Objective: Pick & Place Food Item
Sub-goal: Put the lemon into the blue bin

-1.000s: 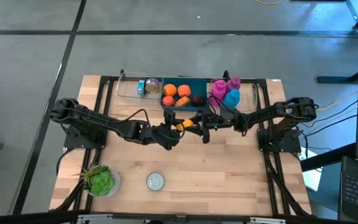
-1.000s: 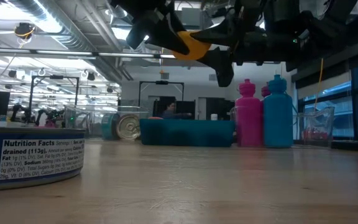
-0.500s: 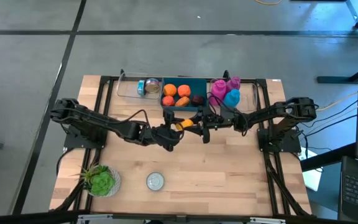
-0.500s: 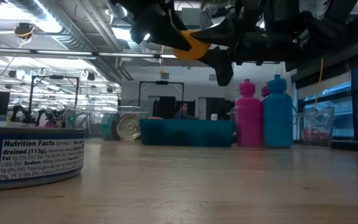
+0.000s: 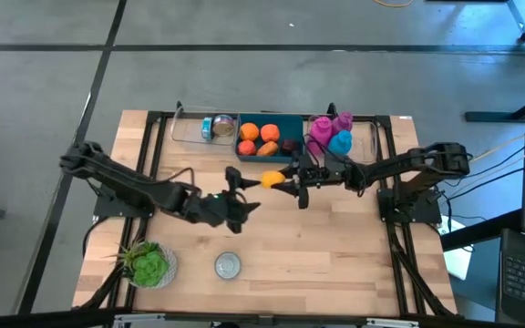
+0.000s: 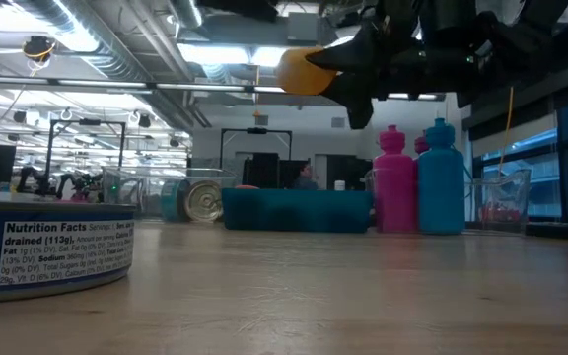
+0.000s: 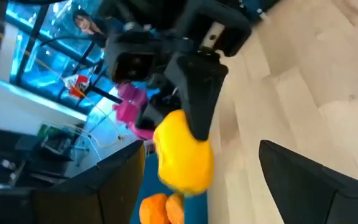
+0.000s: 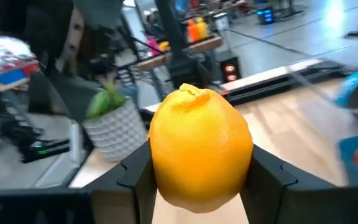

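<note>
Two arms reach in over my wooden table (image 5: 335,246), meeting near its middle just in front of the row of bins at the far edge. Largest among the containers is the teal bin (image 5: 285,129), which holds several orange and dark pieces of fruit; a clear tray (image 5: 190,132) with a tin lying in it sits on one side, and pink and blue bottles (image 5: 331,137) stand on the other. Next in size, a potted green plant (image 5: 149,264) occupies the near left corner, with a flat tin can (image 5: 229,265) just beside it toward the centre.

My right gripper (image 5: 285,180) is clenched on the lemon (image 5: 271,179), held in the air above the table just short of the teal bin; from the right wrist the yellow fruit (image 8: 199,149) fills the space between both fingers. From table height the lemon (image 6: 304,71) hangs high, clear of the wood.

My left gripper (image 5: 235,196) sits near the lemon but apart from it, its fingers spread wide and grasping nothing; the left wrist camera shows the lemon (image 7: 182,155) pinched by the other arm's finger beyond my own two parted fingers.
</note>
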You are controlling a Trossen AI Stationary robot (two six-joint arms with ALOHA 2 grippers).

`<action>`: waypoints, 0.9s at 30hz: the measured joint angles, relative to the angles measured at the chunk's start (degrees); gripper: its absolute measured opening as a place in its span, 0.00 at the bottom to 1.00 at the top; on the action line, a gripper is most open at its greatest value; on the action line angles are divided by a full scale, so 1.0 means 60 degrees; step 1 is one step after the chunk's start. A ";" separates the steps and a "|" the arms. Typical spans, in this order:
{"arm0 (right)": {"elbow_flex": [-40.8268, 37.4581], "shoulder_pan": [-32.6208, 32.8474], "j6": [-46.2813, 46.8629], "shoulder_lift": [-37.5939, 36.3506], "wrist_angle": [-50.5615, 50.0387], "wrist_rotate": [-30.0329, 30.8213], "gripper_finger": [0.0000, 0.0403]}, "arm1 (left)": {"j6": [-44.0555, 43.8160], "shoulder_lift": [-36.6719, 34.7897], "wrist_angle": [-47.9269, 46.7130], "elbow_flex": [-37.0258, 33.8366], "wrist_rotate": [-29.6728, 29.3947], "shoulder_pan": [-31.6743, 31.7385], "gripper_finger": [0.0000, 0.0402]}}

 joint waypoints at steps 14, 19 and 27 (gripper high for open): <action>0.0016 -0.0570 -0.1477 -0.2545 -0.4733 0.2235 0.43 | -0.2867 -0.1925 -0.1287 -0.1006 0.1722 0.0999 0.74; 0.0811 -0.0919 -0.1987 -0.2892 -0.6907 0.2680 0.43 | -0.3310 -0.2532 0.0412 -0.2403 0.2922 0.1891 0.74; 0.2804 -0.1699 -0.3314 -0.2502 -0.9796 0.3139 0.43 | -0.4150 -0.2978 0.3039 -0.4160 0.4697 0.2861 0.74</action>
